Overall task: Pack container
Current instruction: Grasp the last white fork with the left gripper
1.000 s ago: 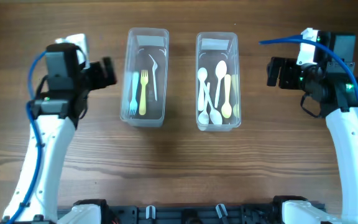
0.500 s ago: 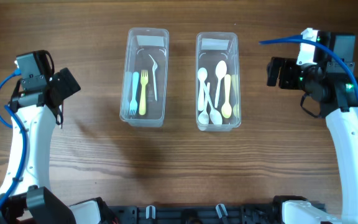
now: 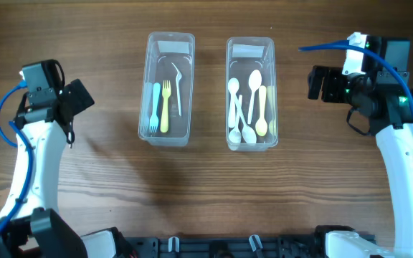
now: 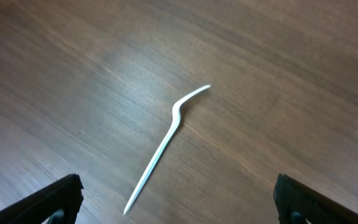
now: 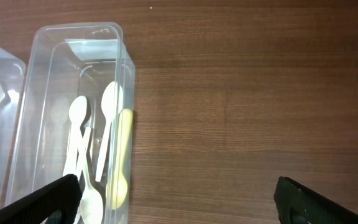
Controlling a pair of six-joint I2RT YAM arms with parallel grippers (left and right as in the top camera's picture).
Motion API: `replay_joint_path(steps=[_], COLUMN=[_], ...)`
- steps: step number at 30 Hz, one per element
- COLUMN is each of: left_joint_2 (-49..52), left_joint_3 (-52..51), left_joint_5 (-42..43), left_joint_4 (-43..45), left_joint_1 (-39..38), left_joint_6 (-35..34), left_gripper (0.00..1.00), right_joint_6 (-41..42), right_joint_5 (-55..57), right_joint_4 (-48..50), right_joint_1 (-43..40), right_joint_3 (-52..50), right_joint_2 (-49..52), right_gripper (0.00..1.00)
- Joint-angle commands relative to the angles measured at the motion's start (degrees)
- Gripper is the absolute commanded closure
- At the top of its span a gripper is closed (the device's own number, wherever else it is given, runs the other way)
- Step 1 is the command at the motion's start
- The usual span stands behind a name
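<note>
On the worktop, mid-frame in left wrist view: white utensil, lying flat, loose. Upper centre overhead: fork container left, spoon container right. Both spread apart, empty: left fingers, right fingers.

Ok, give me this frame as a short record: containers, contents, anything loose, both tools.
fork tub: clear, holds blue fork, yellow fork, pale bent utensil
spoon tub: clear, holds white spoons and a yellow spoon
loose utensil: thin, white, curved at one end, lying on the table, outside both tubs
left tool: open, empty, above the loose utensil
right tool: open, empty, off to the side of the spoon tub
</note>
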Motion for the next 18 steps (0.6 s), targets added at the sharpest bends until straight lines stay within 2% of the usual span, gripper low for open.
replay_joint_path(steps=[1,7,16,18], left_joint_2=[5.6,15.1,24.2,24.4], left_joint_3=[-2.9,-2.9,-2.9,-2.9], left_joint_5=[-0.6,-0.6,5.2,5.7], left_joint_4=[5.2,13.8,19.0,19.0], left_joint_1=[0.4,0.6,3.6,4.7], left_joint_6=[3.5,12.4,12.9,12.9], left_gripper=[0.00,0.00,0.00,0.10], right_joint_6=[-0.7,-0.7,-0.7,-0.7], right_joint_5=[0.8,0.8,0.8,0.8], right_joint_4=[0.2,0.2,0.2,0.2], right_joint_1=[-0.1,-0.1,-0.1,-0.1], right_joint_3=[0.9,0.9,0.9,0.9], right_joint_2=[0.5,0.5,0.5,0.5], right_gripper=[0.00,0.00,0.00,0.00])
